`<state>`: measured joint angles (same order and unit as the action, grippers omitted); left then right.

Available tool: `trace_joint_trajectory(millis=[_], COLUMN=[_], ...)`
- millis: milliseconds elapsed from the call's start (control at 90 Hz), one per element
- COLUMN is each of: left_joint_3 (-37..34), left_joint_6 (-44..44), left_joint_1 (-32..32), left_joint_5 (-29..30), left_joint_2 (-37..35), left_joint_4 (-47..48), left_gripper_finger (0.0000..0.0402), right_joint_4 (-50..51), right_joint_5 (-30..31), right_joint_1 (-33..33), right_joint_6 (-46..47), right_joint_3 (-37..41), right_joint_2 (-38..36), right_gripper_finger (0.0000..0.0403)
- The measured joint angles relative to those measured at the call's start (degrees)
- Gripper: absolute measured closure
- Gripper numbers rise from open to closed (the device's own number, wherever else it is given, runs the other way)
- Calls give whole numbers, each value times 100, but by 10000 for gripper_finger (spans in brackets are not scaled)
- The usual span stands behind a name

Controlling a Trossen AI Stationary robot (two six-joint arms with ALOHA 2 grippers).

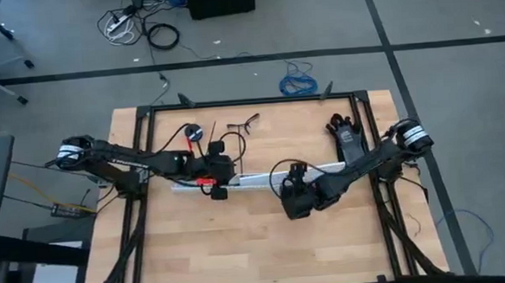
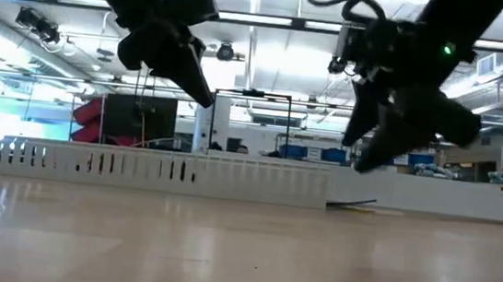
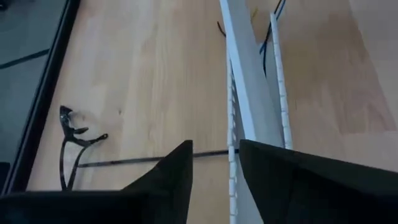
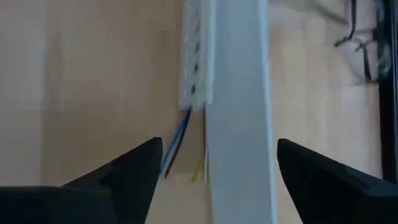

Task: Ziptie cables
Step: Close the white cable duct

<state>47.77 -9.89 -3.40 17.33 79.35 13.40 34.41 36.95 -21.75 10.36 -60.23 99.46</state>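
Observation:
A white slotted strip lies across the middle of the table, with a flat white cover lying along it. The cables, thin dark and bluish wires, run inside the strip. Their ends stick out of one end of it onto the wood. My left gripper hovers above the strip's left part, fingers a little apart and holding nothing. My right gripper hangs over the strip's right part, wide open and clear of it.
A thin black ziptie lies flat on the wood beside the strip. A small black tangle lies farther out, toward the table's far edge. Black frame rails border the table. A blue coiled cable lies on the floor beyond.

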Motion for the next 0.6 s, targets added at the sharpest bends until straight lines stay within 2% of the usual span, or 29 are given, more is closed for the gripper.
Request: trace_joint_trajectory(millis=[256, 600], left_joint_3=[-9, -9], left_joint_6=[-4, -48], left_joint_1=[0, 4], left_joint_5=[1, 154], left_joint_2=[2, 2], left_joint_4=[60, 105], left_gripper_finger=[275, 275], right_joint_4=[51, 74], right_joint_5=[550, 549], right_joint_1=[6, -3], right_joint_6=[45, 377], right_joint_3=[-7, -150], right_joint_2=[683, 505], right_gripper_finger=[93, 93])
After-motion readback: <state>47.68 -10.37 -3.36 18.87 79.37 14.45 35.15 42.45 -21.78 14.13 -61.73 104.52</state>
